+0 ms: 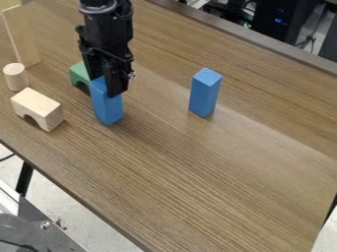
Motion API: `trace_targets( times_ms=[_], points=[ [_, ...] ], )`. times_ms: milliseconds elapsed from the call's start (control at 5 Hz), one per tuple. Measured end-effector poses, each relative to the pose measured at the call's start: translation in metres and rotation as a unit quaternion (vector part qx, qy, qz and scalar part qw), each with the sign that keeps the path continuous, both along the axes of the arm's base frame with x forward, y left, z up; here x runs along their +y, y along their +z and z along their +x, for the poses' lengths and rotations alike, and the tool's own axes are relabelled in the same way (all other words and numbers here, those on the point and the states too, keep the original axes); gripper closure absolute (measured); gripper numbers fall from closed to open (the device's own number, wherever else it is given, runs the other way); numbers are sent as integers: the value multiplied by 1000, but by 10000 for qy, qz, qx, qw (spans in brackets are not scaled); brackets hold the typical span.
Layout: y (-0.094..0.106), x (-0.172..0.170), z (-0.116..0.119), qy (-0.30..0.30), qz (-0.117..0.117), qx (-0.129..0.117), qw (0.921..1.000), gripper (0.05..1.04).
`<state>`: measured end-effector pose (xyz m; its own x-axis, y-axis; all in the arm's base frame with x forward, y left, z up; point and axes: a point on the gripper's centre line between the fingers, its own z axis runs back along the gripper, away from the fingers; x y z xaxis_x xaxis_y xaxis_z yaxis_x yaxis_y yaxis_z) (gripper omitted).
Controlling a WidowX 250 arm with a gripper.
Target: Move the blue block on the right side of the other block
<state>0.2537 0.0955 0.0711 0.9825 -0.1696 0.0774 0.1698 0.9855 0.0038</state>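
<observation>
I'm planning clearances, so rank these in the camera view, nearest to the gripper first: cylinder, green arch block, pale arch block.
1. Green arch block, just left of the gripper, partly behind a blue block.
2. Pale arch block, farther left and lower in view.
3. Cylinder, farthest left, beyond the pale arch block.

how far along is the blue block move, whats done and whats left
Nothing looks finished: the near-left blue block is left of the other blue block in the view. Under way: the gripper is down at the near-left block's top, but I can't tell if it's gripped. Left: securing it, moving it past the other and setting it down on the right.
</observation>
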Motion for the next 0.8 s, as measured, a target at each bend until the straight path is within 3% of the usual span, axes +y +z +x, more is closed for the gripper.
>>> trace_targets(
  times_ms=[200, 400, 600, 800],
  points=[
    [0, -1, -1, 10, -28, 47, 10000, 538],
    [10, -6, -2, 90, -307, 203, 9993, 538],
    [51, -13, -2, 433, -291, 46, 9986, 538],
    [92, -42, 1, 598, -90, -124, 9981, 538]
  ],
)
